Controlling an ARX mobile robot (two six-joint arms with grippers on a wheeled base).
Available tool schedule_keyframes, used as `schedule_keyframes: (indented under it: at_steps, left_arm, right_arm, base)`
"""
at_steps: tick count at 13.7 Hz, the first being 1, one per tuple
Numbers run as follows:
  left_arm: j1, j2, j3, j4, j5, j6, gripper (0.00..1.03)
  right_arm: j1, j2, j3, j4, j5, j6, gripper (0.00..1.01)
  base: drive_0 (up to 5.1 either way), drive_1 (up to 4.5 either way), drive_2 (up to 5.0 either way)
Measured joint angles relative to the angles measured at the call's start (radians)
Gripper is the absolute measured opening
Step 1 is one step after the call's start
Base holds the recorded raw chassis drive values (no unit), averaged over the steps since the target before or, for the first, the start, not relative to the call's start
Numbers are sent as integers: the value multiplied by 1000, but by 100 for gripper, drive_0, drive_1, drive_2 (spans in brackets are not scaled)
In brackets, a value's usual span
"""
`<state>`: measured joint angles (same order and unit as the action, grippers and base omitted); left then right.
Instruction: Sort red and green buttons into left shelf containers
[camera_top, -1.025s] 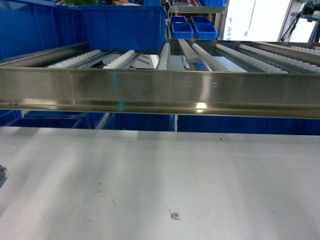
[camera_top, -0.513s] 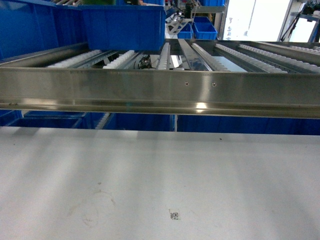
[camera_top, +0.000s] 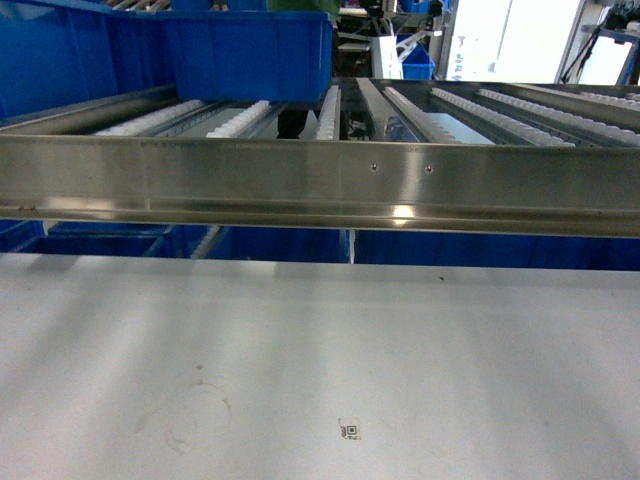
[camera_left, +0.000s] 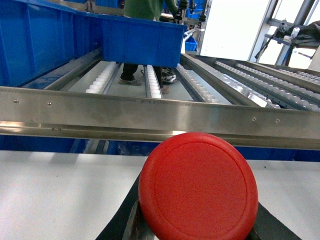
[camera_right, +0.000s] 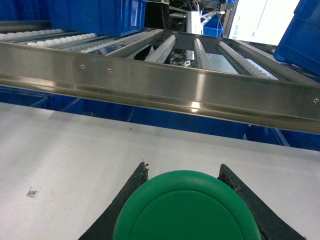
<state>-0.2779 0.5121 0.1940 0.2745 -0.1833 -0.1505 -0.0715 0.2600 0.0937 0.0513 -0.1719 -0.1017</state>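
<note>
only wrists show: left gripper (camera_left: 195, 235) clamps red button (camera_left: 198, 186); right gripper (camera_right: 186, 200) clamps green button (camera_right: 187, 207)

Brushed steel, glossy plastic

Shelf rail (camera_top: 320, 185): brushed, reflective metal. Blue bins (camera_top: 245, 50): smooth, glossy plastic. Red button (camera_left: 198, 186) and green button (camera_right: 187, 207) caps: smooth satin plastic. Counter (camera_top: 320, 350): matt white, faintly scuffed. Rollers (camera_top: 240, 118): white plastic
</note>
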Motion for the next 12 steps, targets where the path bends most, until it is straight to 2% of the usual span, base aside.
schedule_keyframes:
  at_steps: [12]
  left_arm:
    - [0,0,0,2,0,0,25]
  right_arm:
    - [0,0,0,-4,5,0,34]
  base:
    - [-480,240,276]
